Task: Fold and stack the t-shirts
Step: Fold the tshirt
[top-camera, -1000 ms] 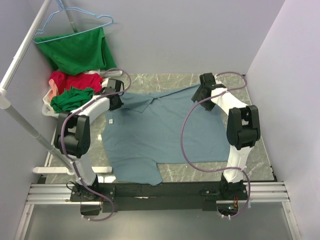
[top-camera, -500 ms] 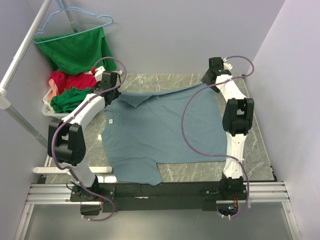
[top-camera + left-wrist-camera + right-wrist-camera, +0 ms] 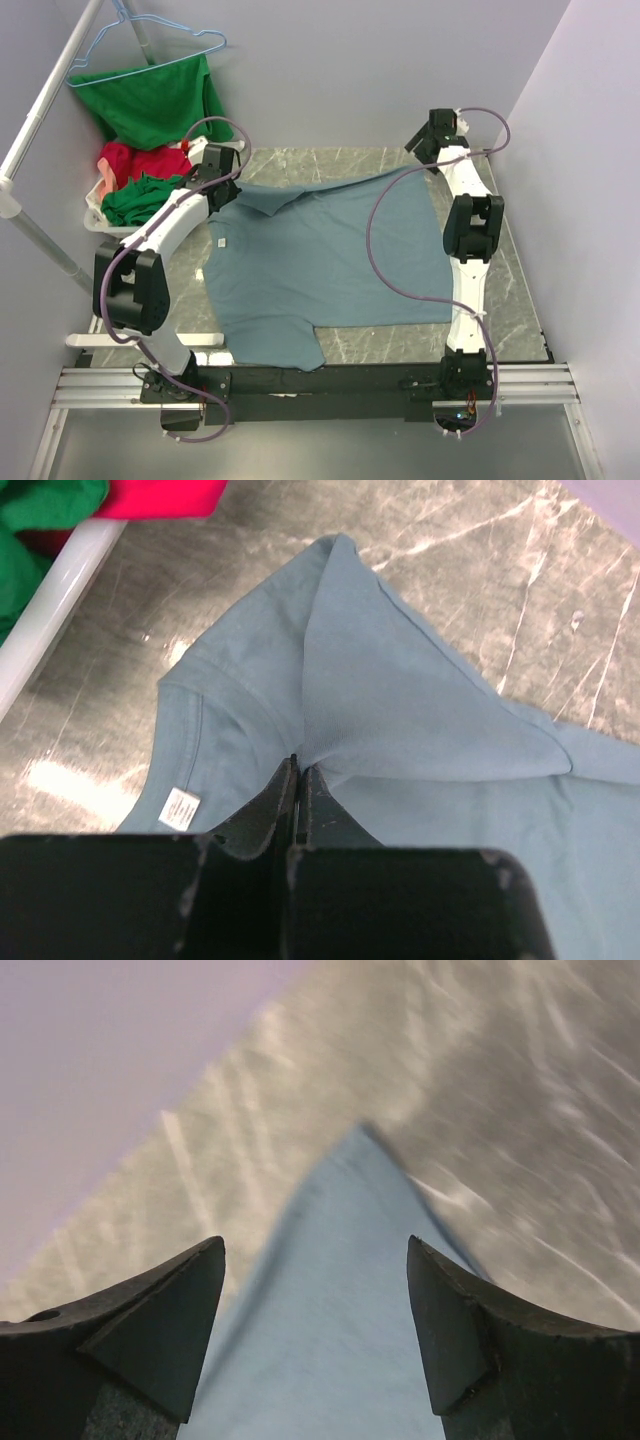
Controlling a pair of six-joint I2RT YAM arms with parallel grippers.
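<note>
A dusty grey-blue t-shirt (image 3: 320, 260) lies spread out on the marble table. My left gripper (image 3: 226, 188) is shut on a fold of cloth by the shirt's collar at the far left. In the left wrist view the closed gripper (image 3: 298, 770) pinches the shirt (image 3: 400, 700) into a raised ridge. My right gripper (image 3: 422, 150) is open above the shirt's far right corner. In the right wrist view the pointed blue corner (image 3: 330, 1320) lies between the spread fingers of that gripper (image 3: 315, 1245), not gripped. A red shirt (image 3: 140, 160) and a dark green shirt (image 3: 145, 195) lie at far left.
The red and green shirts sit in a white basket (image 3: 95, 215), whose rim (image 3: 50, 610) shows in the left wrist view. Another green shirt (image 3: 150, 100) hangs on a blue hanger from a white rail (image 3: 40, 110). Purple walls close off the back and right.
The right arm has reached further away. The left gripper moved up by the collar. The right gripper moved to the far right, and the shirt's far right corner is now uncovered.
</note>
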